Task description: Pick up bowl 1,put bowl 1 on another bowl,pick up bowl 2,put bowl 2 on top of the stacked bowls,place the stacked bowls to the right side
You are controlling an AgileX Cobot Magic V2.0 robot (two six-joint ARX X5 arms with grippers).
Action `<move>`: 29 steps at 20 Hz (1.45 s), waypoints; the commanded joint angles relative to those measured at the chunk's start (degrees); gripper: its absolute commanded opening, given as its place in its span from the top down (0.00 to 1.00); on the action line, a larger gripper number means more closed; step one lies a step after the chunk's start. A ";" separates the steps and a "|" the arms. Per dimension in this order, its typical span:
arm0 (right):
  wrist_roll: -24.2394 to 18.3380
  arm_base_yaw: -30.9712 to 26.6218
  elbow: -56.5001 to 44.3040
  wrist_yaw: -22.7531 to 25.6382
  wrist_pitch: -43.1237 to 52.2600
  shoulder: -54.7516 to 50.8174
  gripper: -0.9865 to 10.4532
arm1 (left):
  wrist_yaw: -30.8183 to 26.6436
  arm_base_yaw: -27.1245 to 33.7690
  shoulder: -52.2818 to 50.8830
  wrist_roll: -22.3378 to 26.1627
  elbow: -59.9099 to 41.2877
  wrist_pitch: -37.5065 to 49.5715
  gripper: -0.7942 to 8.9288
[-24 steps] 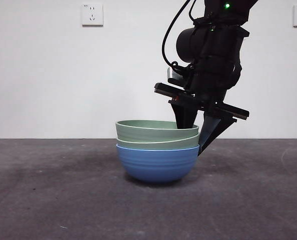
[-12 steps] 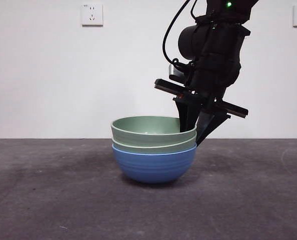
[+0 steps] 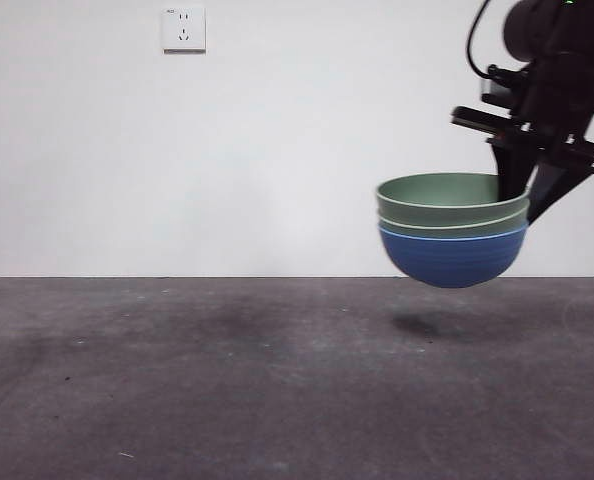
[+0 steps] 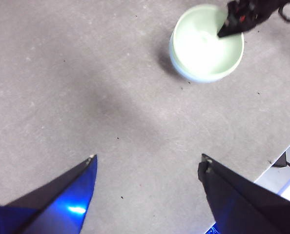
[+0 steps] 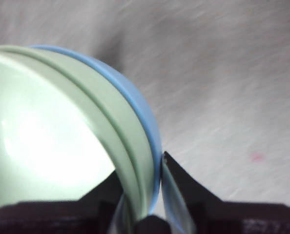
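Right gripper (image 3: pixel 526 205) pinches the rim of the stacked bowls (image 3: pixel 453 236): one jaw inside, one outside. Stack was on the table (image 3: pixel 227 380) a second ago; now airborne, carried rightward, far right of the wall socket (image 3: pixel 184 29). Lowering remains. Left gripper (image 4: pixel 147 163) spread, idle.

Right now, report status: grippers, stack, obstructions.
Right gripper shut on the stacked bowls at the rim, stack airborne over the table. Left gripper open, holding nothing. Nothing visible in the way.

The stacked bowls (image 3: pixel 452 236) look smooth, with thin ribs on the blue one. The desk (image 3: pixel 227 380) looks gray, dull and rough. The right hand (image 5: pixel 150 195) is matt black.
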 commanded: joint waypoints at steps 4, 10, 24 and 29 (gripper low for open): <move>-1.20 -3.96 -0.13 -0.48 1.44 4.85 0.92 | 0.07 0.11 -0.20 0.59 -0.11 -1.20 0.56; -2.71 -4.92 -0.13 -0.22 2.58 9.81 0.92 | 0.09 0.04 -0.20 -0.52 -0.11 -1.38 0.56; -3.30 -6.62 -0.13 -0.13 1.95 10.78 0.69 | 0.09 0.04 -0.20 -0.59 -0.11 -1.29 0.56; -4.22 -6.69 -0.13 -0.13 2.01 8.94 0.69 | 0.09 0.04 -0.20 -0.59 -0.11 -1.44 0.56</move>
